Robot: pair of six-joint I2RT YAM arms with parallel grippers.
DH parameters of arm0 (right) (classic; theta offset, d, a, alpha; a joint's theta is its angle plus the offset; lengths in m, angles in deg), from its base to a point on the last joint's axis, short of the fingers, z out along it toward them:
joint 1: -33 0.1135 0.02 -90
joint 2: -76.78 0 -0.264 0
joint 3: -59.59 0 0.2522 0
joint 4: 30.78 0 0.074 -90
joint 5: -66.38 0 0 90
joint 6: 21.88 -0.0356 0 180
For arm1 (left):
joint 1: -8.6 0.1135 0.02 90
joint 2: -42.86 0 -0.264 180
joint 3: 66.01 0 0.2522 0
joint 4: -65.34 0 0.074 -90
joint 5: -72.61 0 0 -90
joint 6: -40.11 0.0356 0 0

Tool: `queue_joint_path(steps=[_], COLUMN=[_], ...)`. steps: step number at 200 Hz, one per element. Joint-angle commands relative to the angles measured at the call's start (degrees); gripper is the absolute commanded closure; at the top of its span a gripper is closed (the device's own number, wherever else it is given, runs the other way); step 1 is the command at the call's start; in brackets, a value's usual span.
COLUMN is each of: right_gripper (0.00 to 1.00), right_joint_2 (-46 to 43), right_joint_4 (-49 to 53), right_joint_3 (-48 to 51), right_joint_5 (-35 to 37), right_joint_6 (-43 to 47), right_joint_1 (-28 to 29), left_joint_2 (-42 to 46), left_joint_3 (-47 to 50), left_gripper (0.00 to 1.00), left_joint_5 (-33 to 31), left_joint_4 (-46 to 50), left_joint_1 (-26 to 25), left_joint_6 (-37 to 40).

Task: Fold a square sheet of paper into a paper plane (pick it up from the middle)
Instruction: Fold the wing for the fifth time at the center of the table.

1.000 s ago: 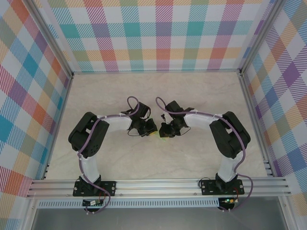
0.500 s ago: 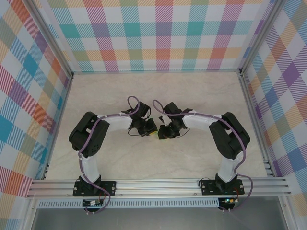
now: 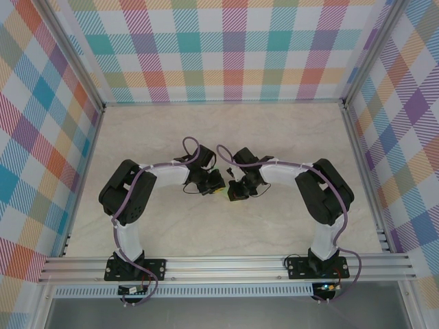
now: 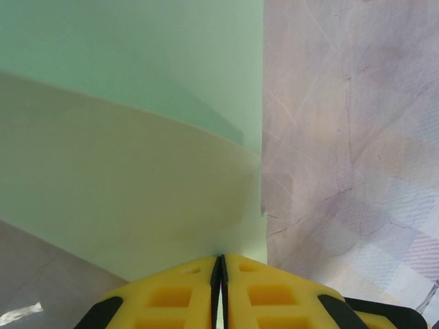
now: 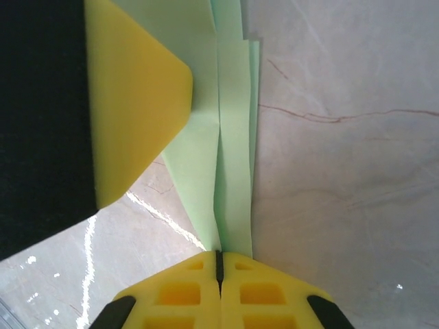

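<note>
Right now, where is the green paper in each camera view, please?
Top external: green paper, a small, mostly hidden sliver near the middle of the marbled table.
Left wrist: upper left and centre, running down into the left gripper.
Right wrist: narrow folded strip, centre, running down into the right gripper.
Shared landmark: the marbled table.

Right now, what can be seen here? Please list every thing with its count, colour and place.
folded paper: one, pale green, middle of the table, between the two grippers
table: one, cream with marble veins, under everything
walls: three, many-coloured plaid, around the table
frame rail: one, silver, near edge
left gripper: one, yellow fingers, shut on the folded paper
right gripper: one, yellow fingers, shut on the folded paper
</note>
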Motion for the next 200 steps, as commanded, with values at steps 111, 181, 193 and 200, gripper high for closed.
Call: queue_joint_path(steps=[111,181,193,200], right_gripper=[1.0,1.0,1.0,1.0], right_joint_2=[0.42,2.82,3.14,3.27], right_joint_4=[-12.72,-11.83,-11.08,-10.78], right_joint_3=[5.19,5.06,4.94,4.84], right_joint_5=[-20.28,-20.59,-20.1,-19.88], right_joint_6=[-8.28,-10.27,-10.28,-10.4], right_joint_1=[-6.8,-8.09,-8.07,-8.17], left_joint_2=[6.26,3.75,3.25,2.81], left_joint_3=[8.19,8.12,7.84,7.47], left_gripper=[0.81,0.82,0.82,0.83], left_joint_5=[3.87,5.23,4.47,3.88], left_joint_4=[-12.05,-13.91,-12.77,-11.83], left_joint_1=[-0.32,-0.81,-0.76,-0.81], left_joint_6=[1.71,1.7,1.93,1.96])
